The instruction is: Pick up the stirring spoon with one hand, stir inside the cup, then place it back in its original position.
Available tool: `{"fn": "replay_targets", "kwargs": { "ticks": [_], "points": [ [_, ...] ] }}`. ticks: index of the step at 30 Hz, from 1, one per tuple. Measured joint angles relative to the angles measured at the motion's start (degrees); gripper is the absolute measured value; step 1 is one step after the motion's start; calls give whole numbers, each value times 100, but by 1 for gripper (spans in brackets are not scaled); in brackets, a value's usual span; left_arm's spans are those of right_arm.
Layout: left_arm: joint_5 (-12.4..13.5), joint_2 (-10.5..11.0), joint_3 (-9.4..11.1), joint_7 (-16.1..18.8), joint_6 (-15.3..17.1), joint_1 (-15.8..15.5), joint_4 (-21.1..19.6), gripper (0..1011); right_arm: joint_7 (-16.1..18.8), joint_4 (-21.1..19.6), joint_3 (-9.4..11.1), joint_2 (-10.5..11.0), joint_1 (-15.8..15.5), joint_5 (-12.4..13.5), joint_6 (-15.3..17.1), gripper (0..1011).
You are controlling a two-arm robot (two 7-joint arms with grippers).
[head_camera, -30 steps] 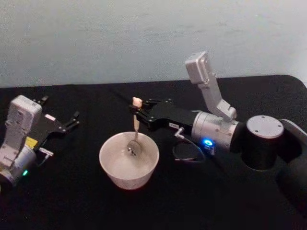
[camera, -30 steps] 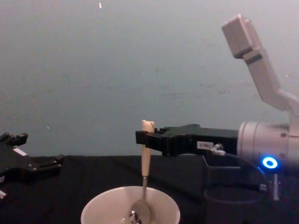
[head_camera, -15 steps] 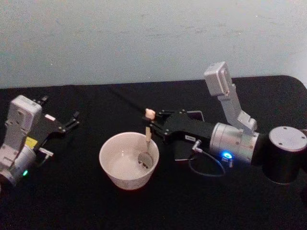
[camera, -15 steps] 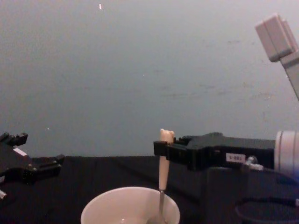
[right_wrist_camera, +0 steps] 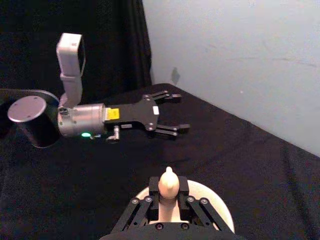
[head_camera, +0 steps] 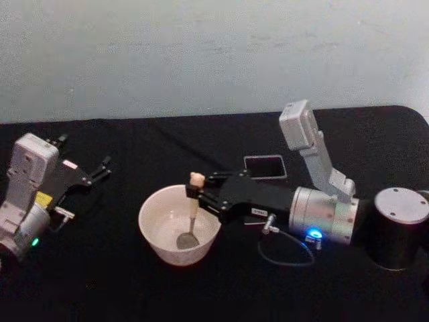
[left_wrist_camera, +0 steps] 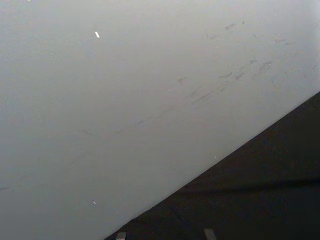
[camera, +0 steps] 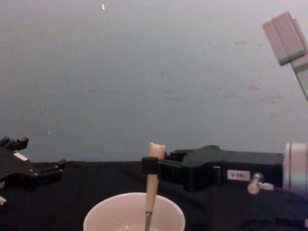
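the right gripper (head_camera: 195, 192) pinches the stirring spoon (head_camera: 190, 220) near its handle top; the spoon hangs upright below it, bowl inside the cup (head_camera: 159, 247). the dark holder box (head_camera: 265, 166) stands behind this gripper. the left gripper (right_wrist_camera: 181, 112) rests well apart, fingers spread.

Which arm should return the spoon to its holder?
Right. The right gripper clamps the stirring spoon, bowl in the cup, with the holder box just behind it. The left gripper sits idle, far left.
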Motion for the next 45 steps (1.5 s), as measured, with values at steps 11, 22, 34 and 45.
{"fn": "replay_targets", "kwargs": {
  "ticks": [11, 22, 34, 45],
  "points": [
    [0, 0, 0, 0, 0, 0, 0, 1001, -72, 202, -203, -329, 260, -33, -9, 212],
    [0, 0, 0, 0, 0, 0, 0, 1001, -511, 824, -279, -825, 608, -406, -86, 212],
    [0, 0, 0, 0, 0, 0, 0, 1001, -668, 977, -8, -865, 645, -592, -31, 212],
    [0, 0, 0, 0, 0, 0, 0, 1001, -464, 416, 202, -409, 261, -483, 115, 212]
  ]
}}
